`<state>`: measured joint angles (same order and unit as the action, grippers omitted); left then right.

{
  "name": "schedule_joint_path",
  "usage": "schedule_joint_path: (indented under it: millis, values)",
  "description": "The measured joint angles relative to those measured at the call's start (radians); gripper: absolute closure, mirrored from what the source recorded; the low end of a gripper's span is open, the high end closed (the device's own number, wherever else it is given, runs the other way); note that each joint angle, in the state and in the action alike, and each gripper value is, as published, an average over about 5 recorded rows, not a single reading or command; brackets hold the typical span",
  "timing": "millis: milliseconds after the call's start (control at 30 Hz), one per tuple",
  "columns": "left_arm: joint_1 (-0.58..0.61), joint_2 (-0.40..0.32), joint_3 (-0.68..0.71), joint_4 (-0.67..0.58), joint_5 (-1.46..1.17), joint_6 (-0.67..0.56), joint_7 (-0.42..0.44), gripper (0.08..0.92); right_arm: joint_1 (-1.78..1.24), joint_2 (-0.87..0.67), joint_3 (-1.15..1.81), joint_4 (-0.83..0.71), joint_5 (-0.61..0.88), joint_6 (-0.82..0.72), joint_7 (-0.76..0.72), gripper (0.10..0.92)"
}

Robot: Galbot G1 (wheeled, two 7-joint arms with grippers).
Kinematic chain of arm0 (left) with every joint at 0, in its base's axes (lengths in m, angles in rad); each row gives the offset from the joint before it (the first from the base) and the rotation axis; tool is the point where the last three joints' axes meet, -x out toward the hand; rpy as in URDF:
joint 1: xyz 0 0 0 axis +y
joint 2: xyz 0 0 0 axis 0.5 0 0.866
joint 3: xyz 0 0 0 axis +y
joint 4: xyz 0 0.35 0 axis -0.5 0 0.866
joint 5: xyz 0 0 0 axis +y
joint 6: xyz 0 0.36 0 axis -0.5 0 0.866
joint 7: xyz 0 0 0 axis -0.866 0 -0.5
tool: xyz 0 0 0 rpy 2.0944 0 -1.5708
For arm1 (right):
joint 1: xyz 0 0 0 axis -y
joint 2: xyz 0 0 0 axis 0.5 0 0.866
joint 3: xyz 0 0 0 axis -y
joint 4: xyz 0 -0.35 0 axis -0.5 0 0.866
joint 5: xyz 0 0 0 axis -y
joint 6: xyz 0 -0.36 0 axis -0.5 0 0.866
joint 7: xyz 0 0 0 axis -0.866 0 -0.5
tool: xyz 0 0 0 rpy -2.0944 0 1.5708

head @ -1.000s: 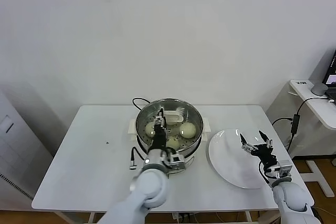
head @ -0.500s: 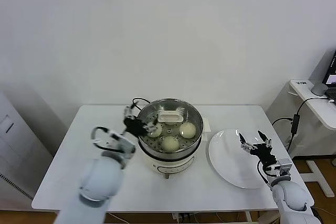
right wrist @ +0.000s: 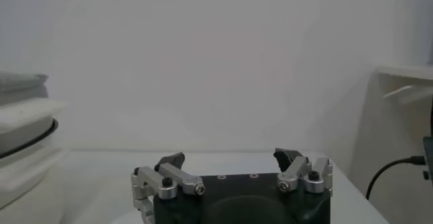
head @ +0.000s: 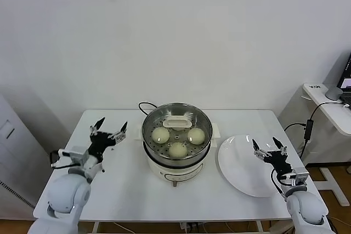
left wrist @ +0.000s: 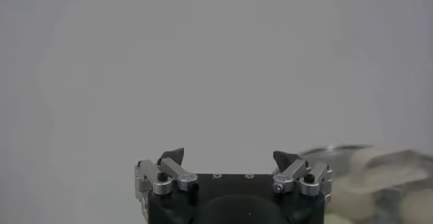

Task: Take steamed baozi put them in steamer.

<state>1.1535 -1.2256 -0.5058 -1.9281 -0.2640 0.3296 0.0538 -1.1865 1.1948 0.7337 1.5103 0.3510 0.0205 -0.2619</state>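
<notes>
Left of steamer (head: 176, 135), left gripper (head: 108, 131) raised, spread (empty), right gripper (head: 270, 149) spread over plate (head: 236, 163)

steamer basket (head: 176, 121): you see polished stainless steel, mirror-bright on the wall, with a perforated metal floor.
steamer base (head: 174, 171): cream-white plastic, smooth with a soft sheen.
steamed baozi (head: 160, 134): you see three buns with a smooth, matt, pale yellowish dough skin.
cord (head: 144, 104): black, looks like rubbery sheathing.
plate (head: 241, 163): white, smooth and glossy, looks ceramic.
table (head: 120, 179): white top, smooth and flat, matt.
left gripper (head: 108, 131): you see dark matt fingertips on bare brushed-metal links with black screws; black body.
right gripper (head: 269, 148): same build, metal links and black matt body.
wall (head: 175, 36): plain white, matt.
</notes>
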Motion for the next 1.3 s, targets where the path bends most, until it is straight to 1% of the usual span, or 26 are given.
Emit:
schedule_joint_path:
  millis: [233, 533, 767, 1300]
  values:
    - [0.032, -0.008, -0.012, 0.121, 0.001, -0.117, -0.011, 0.177, -0.018, 0.010, 0.009, 0.021, 0.001, -0.010, -0.007, 0.203]
    - [0.042, -0.017, -0.027, 0.221, 0.001, -0.185, -0.028, 0.177, -0.033, 0.018, 0.015, 0.025, -0.002, -0.009, -0.018, 0.203]
    - [0.051, -0.019, -0.030, 0.244, -0.001, -0.206, -0.032, 0.177, -0.041, 0.019, 0.017, 0.031, -0.003, -0.010, -0.021, 0.203]
    - [0.059, -0.021, -0.039, 0.258, -0.042, -0.206, -0.037, 0.177, -0.045, 0.025, 0.038, 0.038, -0.027, -0.017, -0.029, 0.203]
